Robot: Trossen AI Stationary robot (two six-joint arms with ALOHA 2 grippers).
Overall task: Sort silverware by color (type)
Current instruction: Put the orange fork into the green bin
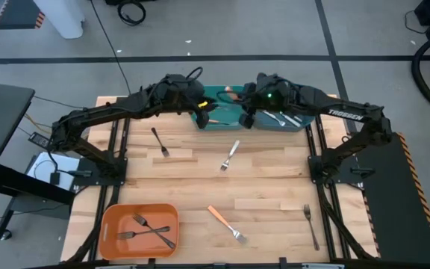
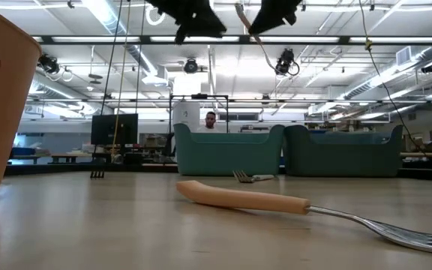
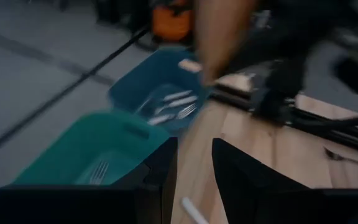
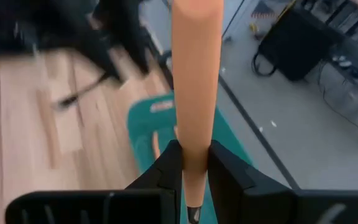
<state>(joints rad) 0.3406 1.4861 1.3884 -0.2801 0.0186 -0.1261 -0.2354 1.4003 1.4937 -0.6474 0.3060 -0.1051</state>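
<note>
My right claw [image 4: 191, 163] is clamped on an orange-handled fork [image 4: 194, 74], held above the teal bin [image 4: 145, 134]. My left claw [image 3: 194, 165] hangs beside it, fingers parted and empty. Other forks [image 1: 230, 155] lie on the table [image 1: 275, 187] below.

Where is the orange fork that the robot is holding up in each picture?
High view: orange fork is at the far edge, by the right fingers, above the teal bin.
Low view: its thin metal end hangs at the top, high over the teal bin.
Left wrist view: blurred handle at the top.
Right wrist view: handle clamped in the fingers.
Shared landmark: the teal bin.
</note>
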